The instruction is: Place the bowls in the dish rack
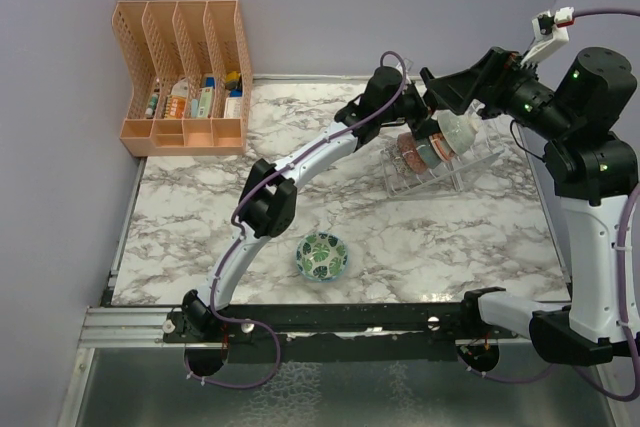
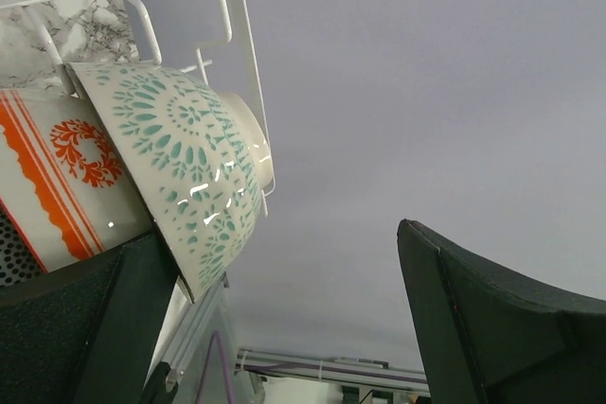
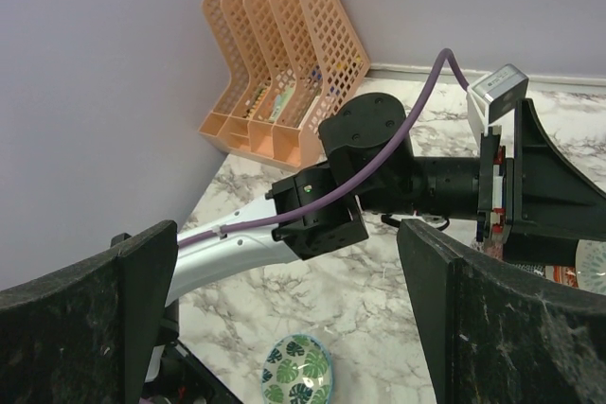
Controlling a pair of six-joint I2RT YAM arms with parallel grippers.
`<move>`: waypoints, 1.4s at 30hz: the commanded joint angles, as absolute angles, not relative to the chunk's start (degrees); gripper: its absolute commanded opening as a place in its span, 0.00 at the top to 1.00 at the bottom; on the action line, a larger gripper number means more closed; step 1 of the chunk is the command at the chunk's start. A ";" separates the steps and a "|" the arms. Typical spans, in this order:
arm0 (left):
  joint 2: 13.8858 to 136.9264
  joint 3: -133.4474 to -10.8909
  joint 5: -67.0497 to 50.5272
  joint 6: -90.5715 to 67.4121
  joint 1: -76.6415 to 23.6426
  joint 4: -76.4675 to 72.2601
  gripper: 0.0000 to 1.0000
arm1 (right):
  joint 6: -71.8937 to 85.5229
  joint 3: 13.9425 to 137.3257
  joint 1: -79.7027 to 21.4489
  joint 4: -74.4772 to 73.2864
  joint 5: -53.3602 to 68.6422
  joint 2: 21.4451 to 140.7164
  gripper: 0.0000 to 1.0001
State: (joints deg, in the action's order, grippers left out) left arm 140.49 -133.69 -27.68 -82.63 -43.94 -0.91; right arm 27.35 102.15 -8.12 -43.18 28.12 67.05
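Observation:
The clear dish rack (image 1: 480, 172) stands at the back right with several bowls (image 1: 430, 147) leaning in it. In the left wrist view its wires (image 2: 237, 35) hold a pale bowl with green lattice (image 2: 180, 158), an orange-red bowl (image 2: 57, 177) and a dark speckled one (image 2: 9, 243). My left gripper (image 1: 418, 125) (image 2: 284, 319) is open beside the lattice bowl, one finger (image 2: 95, 328) right under its rim, nothing between the fingers. My right gripper (image 1: 445, 92) (image 3: 294, 319) hangs open above the rack, empty. A green-blue leaf-print bowl (image 1: 322, 255) (image 3: 296, 371) sits alone on the table near the front.
An orange file organiser (image 1: 185, 77) (image 3: 284, 54) with small items stands at the back left corner. The left arm (image 1: 300, 162) (image 3: 360, 186) stretches diagonally across the marble table toward the rack. Grey walls close in the left, back and right.

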 commanded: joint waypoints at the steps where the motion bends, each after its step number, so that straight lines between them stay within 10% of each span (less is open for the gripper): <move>1: 137.05 -135.03 -27.65 -78.31 -43.69 4.85 0.01 | 27.69 102.03 -7.73 -41.31 28.88 66.01 0.00; 22: 122.70 -123.19 -22.66 -64.68 -41.36 12.91 0.01 | 28.20 101.19 -7.73 -40.86 27.91 64.45 0.00; 42: 84.17 -75.23 -3.27 -33.50 -51.62 33.69 0.13 | 32.56 113.98 -7.73 -40.87 26.66 69.55 0.00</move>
